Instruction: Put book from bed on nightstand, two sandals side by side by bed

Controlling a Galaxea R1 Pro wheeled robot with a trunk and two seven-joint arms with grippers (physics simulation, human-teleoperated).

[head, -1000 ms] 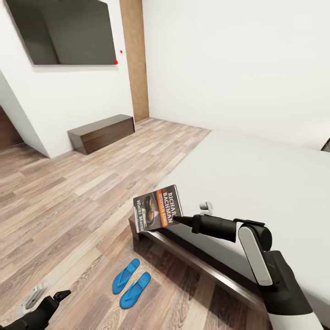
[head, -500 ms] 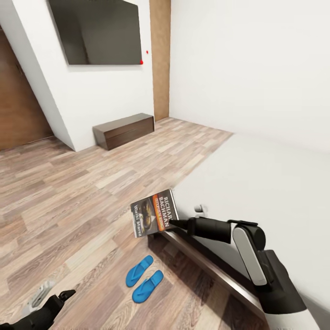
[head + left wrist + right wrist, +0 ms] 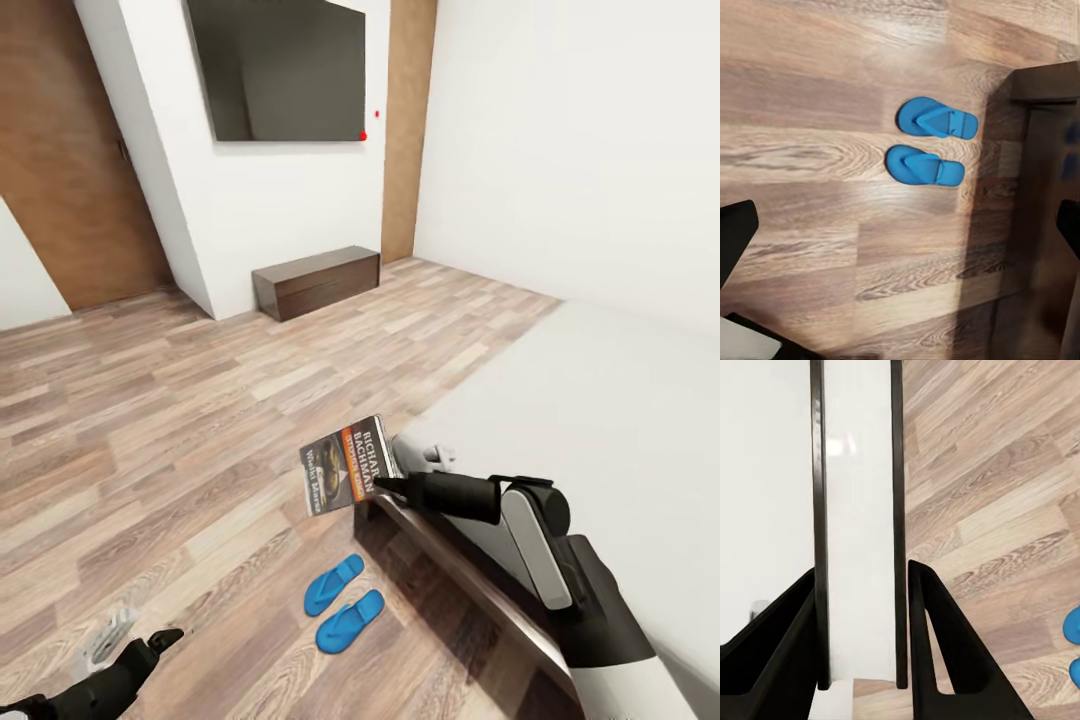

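Pinching the paperback book (image 3: 347, 465) by its edge, the right gripper (image 3: 385, 485) has both fingers closed on it, the cover facing the head camera over the corner of the bed (image 3: 600, 420). The right arm reaches out level across the mattress edge toward the wood floor (image 3: 150, 430). Below that gripper, the two blue sandals (image 3: 345, 602) lie side by side beside the bed frame. The left gripper (image 3: 160, 640) hangs low, partly cut off; its fingers stand apart, empty.

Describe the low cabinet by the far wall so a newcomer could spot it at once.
Start at the dark wall-mounted screen on the white wall. Just below it and slightly right, on the wood-plank floor, stands the low cabinet: long, glossy dark brown, the only furniture against that wall.
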